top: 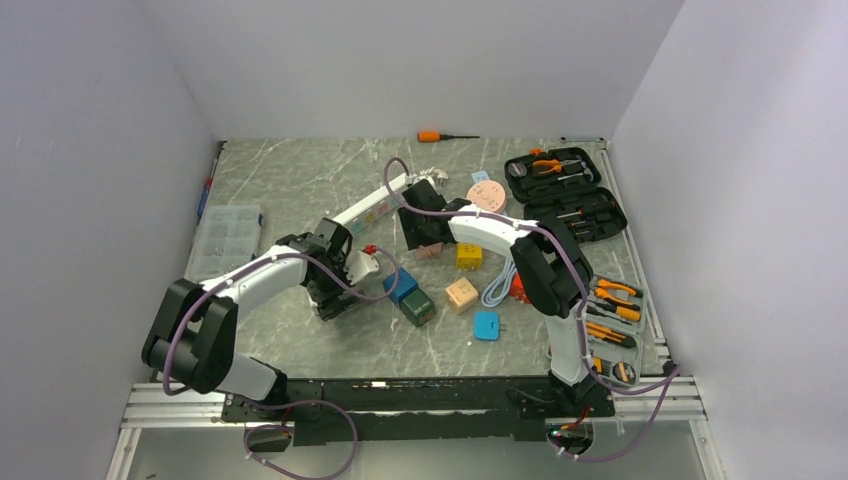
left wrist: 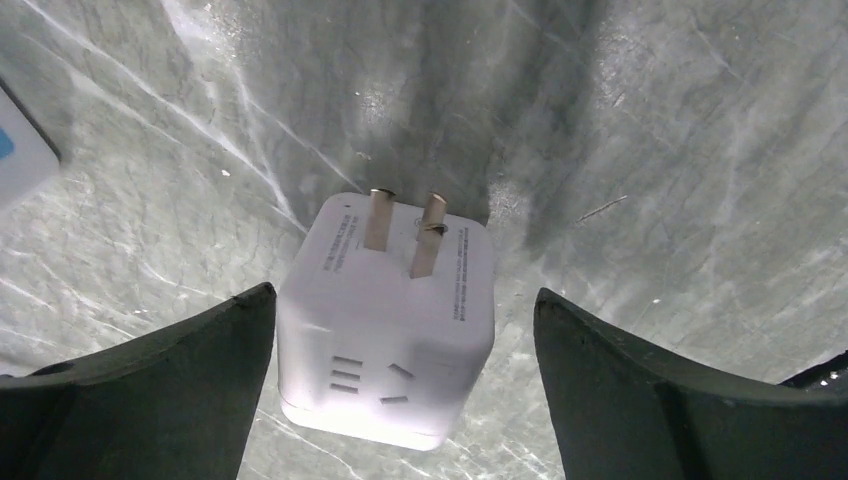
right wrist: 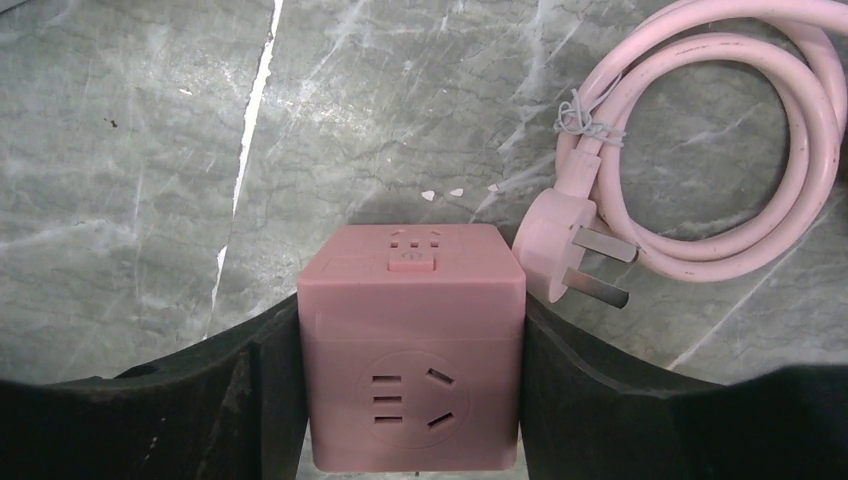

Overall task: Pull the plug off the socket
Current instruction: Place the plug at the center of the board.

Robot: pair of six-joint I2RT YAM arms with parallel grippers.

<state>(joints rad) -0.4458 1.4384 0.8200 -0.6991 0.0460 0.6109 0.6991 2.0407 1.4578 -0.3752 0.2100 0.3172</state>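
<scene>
Two flat metal prongs (left wrist: 378, 220) stand bare on the upper face of the plug (left wrist: 385, 340), a white cube adapter with rounded edges. It therefore sits in no outlet, and from this the pulling itself looks done. The plug appears to rest on the grey marbled surface (left wrist: 650, 150), between the two dark fingers (left wrist: 170, 380) of the left hand (left wrist: 403, 310). This hand is wide open: one finger is just beside the cube's side, perhaps touching it, and the other stands clearly apart from it. In the top view the socket (top: 372, 205), a long white strip with pastel outlets, lies near the left hand and runs from it toward the back of the surface.

The plug probably handles as a light and stiff piece of hard plastic. Its shell looks smooth and a little glossy, so it may slip if the grip is weak or if it is taken by the rounded corners. The best place to hold it seems to be the two flat opposite sides, on the body and away from the prongs, which are thin and could bend or catch. It does not look fragile, but because it is light it can tip or slide at a small push.

The right hand (right wrist: 408, 320) is opening around a pink cube (right wrist: 410, 400), with its fingers close to both sides. A coiled pink cord (right wrist: 700, 130) lies beside it.
</scene>
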